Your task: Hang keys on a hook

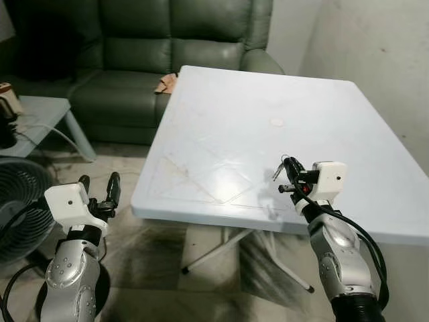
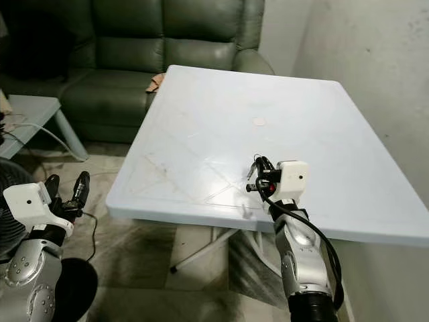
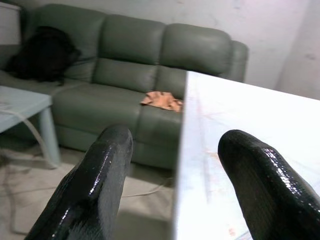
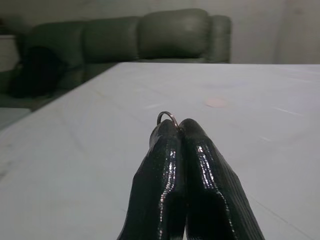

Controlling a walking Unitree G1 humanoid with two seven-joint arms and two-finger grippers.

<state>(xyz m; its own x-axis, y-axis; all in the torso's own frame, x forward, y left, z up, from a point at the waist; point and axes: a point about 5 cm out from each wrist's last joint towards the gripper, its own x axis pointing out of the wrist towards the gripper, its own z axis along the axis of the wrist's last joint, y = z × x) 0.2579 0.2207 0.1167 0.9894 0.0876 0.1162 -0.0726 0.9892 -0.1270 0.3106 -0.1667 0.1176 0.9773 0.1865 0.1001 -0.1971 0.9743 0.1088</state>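
White table (image 1: 221,127), green sofa (image 1: 134,60) behind, fan (image 1: 17,208) left.

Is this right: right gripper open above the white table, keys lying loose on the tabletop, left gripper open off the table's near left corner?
Not quite. The right gripper is shut on the keys, held above the white table, not lying loose. The right wrist view shows the key ring pinched between closed fingertips. The left gripper is open off the near left corner, as you said.

The right claw (image 1: 289,176) hovers over the white bench's (image 1: 268,134) near edge at about five o'clock, pinching the keys (image 1: 280,169). The left claw (image 1: 99,189), fingers apart, sits at eight o'clock beside a fan (image 1: 17,201). A green sofa (image 1: 154,54) stands at twelve o'clock.
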